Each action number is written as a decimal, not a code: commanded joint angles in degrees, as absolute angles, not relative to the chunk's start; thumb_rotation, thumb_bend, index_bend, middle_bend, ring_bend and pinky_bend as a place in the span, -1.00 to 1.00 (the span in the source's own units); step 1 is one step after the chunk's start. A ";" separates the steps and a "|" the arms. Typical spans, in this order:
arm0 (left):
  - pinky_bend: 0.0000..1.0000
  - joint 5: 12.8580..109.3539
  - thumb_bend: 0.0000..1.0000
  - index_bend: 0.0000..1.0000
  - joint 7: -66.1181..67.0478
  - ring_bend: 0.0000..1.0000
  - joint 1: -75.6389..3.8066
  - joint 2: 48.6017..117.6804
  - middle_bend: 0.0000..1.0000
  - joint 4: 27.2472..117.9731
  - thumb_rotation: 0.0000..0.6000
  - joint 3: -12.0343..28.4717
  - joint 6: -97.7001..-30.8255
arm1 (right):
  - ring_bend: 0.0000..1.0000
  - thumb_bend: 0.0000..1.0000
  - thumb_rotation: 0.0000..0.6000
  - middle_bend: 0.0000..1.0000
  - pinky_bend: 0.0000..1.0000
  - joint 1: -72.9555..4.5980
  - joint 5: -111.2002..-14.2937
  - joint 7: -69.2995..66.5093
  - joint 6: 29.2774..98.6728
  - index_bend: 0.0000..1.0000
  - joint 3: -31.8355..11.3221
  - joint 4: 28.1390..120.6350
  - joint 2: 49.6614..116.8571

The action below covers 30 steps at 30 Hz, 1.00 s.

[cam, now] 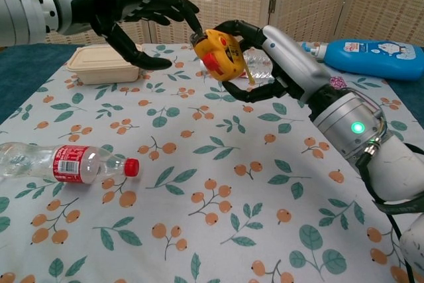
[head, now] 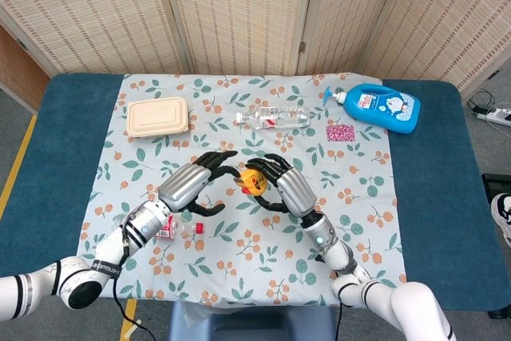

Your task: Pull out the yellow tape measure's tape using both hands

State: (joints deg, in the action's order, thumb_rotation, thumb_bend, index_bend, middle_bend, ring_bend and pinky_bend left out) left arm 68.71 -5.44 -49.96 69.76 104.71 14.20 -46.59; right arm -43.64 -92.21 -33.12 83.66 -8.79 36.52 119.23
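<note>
The yellow tape measure (cam: 222, 54) with a red button is held up off the table in my right hand (cam: 281, 51), whose fingers curl over its top and under it. In the head view the tape measure (head: 254, 182) shows as a small yellow spot between both hands. My left hand (cam: 126, 11) reaches in from the left with its fingers spread. Its fingertips (cam: 193, 30) touch the case's upper left corner, and the thumb hangs apart well below. A short strip of yellow tape hangs out of the case. From above, the left hand (head: 192, 187) and right hand (head: 286, 189) face each other.
A plastic bottle with a red cap (cam: 73, 162) lies at the near left on the patterned cloth (cam: 218, 183). A beige lunch box (head: 157, 116), a clear bottle (head: 273, 116), a blue detergent bottle (head: 383, 108) and a pink patch (head: 340, 132) lie at the far side.
</note>
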 commanded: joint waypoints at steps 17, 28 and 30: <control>-1.00 68.32 -0.40 -0.06 -3.94 -0.82 -49.25 72.82 -0.76 102.39 1.00 14.18 -50.82 | -0.27 -0.16 1.00 -0.16 -0.64 -43.89 -91.62 -32.63 83.11 0.23 -8.71 35.72 119.64; -1.00 66.56 -0.40 0.14 -2.95 -0.73 -49.30 76.07 -0.64 100.24 1.00 14.69 -52.45 | -0.27 -0.16 1.00 -0.16 -0.66 -44.38 -91.19 -32.11 82.54 0.23 -8.92 34.64 120.30; -0.99 66.29 -0.39 0.17 -2.85 -0.71 -49.24 76.74 -0.62 99.75 1.00 14.86 -52.96 | -0.27 -0.16 1.00 -0.16 -0.66 -44.46 -91.12 -32.07 82.46 0.23 -8.95 34.45 120.43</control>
